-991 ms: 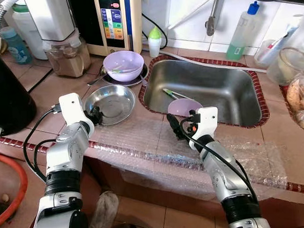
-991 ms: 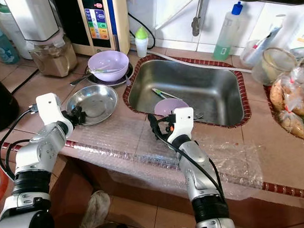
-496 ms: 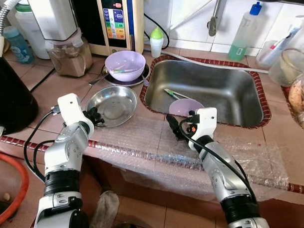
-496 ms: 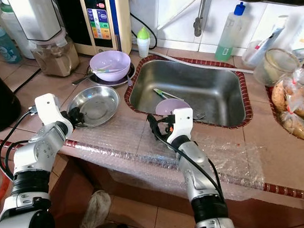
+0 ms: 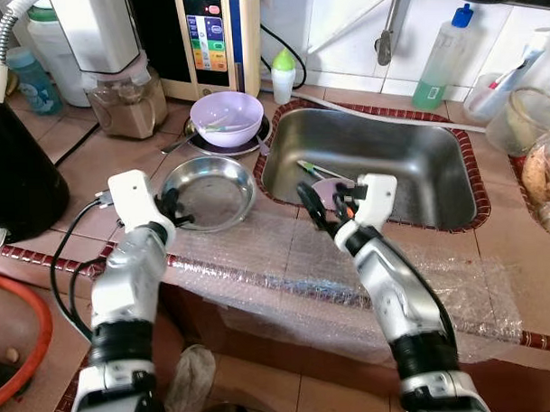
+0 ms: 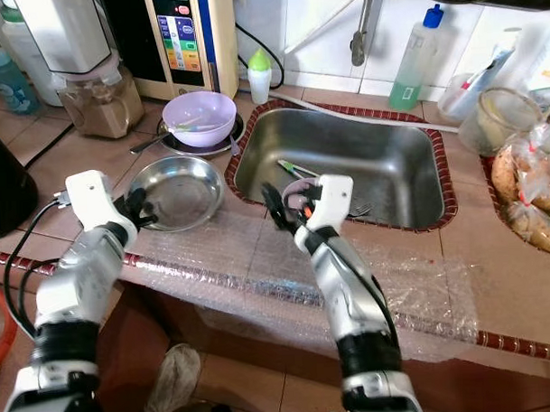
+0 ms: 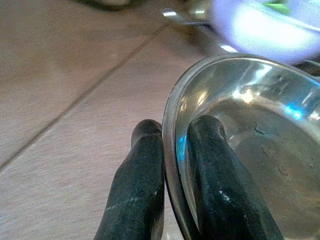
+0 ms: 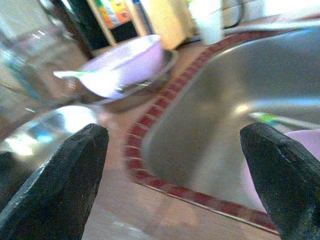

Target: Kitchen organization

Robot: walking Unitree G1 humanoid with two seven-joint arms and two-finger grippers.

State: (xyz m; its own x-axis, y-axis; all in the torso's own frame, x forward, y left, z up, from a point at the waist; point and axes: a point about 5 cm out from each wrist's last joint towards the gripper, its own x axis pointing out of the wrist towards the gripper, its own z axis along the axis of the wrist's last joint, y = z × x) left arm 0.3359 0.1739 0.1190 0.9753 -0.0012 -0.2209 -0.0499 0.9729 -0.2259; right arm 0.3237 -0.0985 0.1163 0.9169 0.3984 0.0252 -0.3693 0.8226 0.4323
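Between the left gripper's (image 7: 172, 165) narrowed jaws sits the round shiny steel dish's (image 5: 209, 192) rim, pinched. Lift level, I judge, lest it slip. The right gripper (image 8: 175, 175) hangs wide, sink (image 8: 300, 75) ahead.

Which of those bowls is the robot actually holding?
The steel bowl on the counter: the left hand pinches its rim. Both purple bowls sit untouched.

A shallow steel dish (image 5: 209, 192) sat upright and empty on the counter just left of the sink (image 5: 437, 178). Behind the dish, a lilac bowl (image 5: 226, 118) holding a green utensil rested on a plate. Another lilac bowl (image 6: 297, 188) lay inside the sink, near its front wall.
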